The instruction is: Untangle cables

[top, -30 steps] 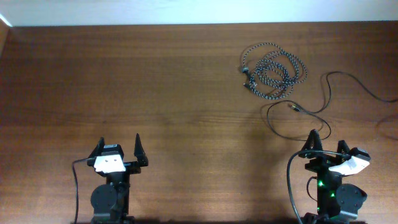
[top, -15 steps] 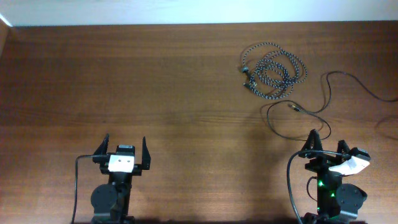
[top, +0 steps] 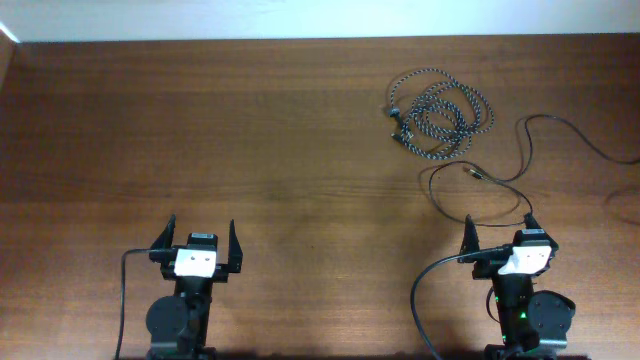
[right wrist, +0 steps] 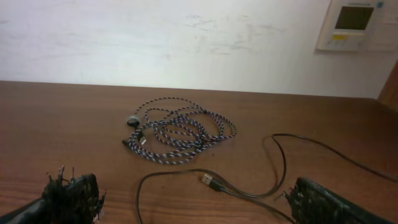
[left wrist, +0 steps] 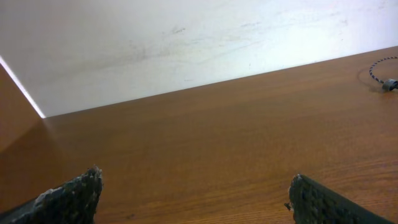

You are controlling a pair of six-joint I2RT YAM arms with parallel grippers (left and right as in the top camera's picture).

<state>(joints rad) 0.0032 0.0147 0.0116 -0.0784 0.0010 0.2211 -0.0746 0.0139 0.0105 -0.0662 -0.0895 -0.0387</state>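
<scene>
Both of my end effectors sit at the 6 o'clock edge of the desk (top: 300, 150). The left end effector (top: 201, 228) and the right end effector (top: 500, 224) are spread as wide as they go, with nothing between the fingers.

The cables lie toward 2 o'clock from the desk's middle. The braided speckled cable (top: 445, 118) is heaped in a loose coil, at about 11 o'clock from my right end effector. The thin black cable (top: 476, 173) lies nearer me. Its plug and a slack loop are between the coil and my right fingers, and its long run trails off toward 3 o'clock, out of the overhead view. From the right wrist view the black loop seems to pass just beside the coil (right wrist: 180, 134). I cannot tell whether the two cross.

The nearest risk, as I judge it, is that black loop. It curves right up to my right fingertips, so a straight reach toward 12 o'clock could snag it and drag it into the braid.

A second risk is closing on the coil's middle. I would likely pinch several strands at once, and pulling then tightens the tangle instead of loosening it. The plug ends at the coil's 9 o'clock side look safer.

The black cord is thin and flat on the wood, so my fingers may close over it and miss.

My left end effector is well apart from everything, and reaching across toward 2 o'clock could crowd my right arm.
</scene>
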